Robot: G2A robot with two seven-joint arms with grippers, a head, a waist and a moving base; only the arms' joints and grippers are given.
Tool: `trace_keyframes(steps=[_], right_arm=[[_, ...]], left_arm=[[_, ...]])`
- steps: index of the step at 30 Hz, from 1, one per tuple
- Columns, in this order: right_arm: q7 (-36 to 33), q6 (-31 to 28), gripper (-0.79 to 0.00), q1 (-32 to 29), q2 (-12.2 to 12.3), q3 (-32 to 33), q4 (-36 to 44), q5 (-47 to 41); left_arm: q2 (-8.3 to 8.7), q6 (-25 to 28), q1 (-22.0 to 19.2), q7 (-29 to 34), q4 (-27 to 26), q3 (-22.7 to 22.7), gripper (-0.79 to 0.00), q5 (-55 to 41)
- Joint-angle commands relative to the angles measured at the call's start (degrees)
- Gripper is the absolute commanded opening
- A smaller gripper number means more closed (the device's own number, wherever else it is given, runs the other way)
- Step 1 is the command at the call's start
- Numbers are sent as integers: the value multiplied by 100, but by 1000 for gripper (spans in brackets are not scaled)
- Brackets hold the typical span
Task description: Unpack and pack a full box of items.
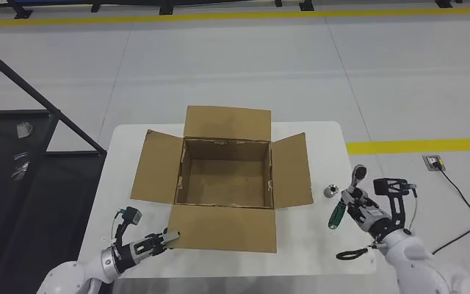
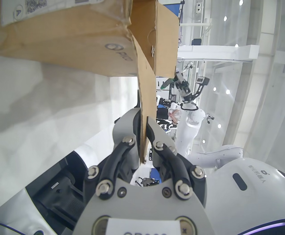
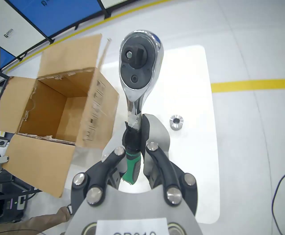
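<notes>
A printed label point(image 2: 20, 11) sits on the box point(image 1: 224, 184). The left end effector point(image 2: 143, 133) pinches its near flap point(image 1: 224, 228) — the right end effector point(image 3: 135, 133), right of the box, clamps a ratchet point(image 3: 139, 64).

Inspection of surroundings. A white table point(image 1: 316, 246) lies beneath the left gripper point(image 1: 169, 237) and the right gripper point(image 1: 351, 200). Outboard of the right gripper, off the table, a yellow floor line point(image 1: 411, 145) crosses the grey floor. A floor power outlet point(image 1: 432, 162) sits just beside that line, with a black cable point(image 1: 456, 188) leading from it. Well outboard of the left gripper stands a black metal frame point(image 1: 51, 117). Far ahead of the right gripper stand blue-and-white panels point(image 3: 55, 20).
</notes>
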State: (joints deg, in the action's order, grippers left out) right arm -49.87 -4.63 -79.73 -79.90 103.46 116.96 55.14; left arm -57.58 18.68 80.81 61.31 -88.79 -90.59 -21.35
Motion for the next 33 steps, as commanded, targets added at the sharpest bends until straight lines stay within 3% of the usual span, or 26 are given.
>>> trace_keyframes(steps=[1,6,10,30,31,33], right_arm=[[-386,170,-785,460,40,-9,-852,10],[-790,76,-785,1488,136,-64,-2602,-88],[-866,247,-785,2056,204,-104,-3512,138],[-1129,260,-785,2723,420,-431,-4886,254],[-1121,260,-757,2738,427,-444,-4936,232],[-1096,271,-566,2760,441,-473,-5002,217]], left_arm=[[3,-39,-13,-20,-18,28,0,9],[15,-56,41,-39,-19,3,0,-47],[27,-31,93,-39,11,-39,0,-103],[63,2,180,-129,-24,-46,0,-163],[65,-1,181,-131,-25,-50,0,-174],[70,-14,177,-142,-37,-59,0,-170]])
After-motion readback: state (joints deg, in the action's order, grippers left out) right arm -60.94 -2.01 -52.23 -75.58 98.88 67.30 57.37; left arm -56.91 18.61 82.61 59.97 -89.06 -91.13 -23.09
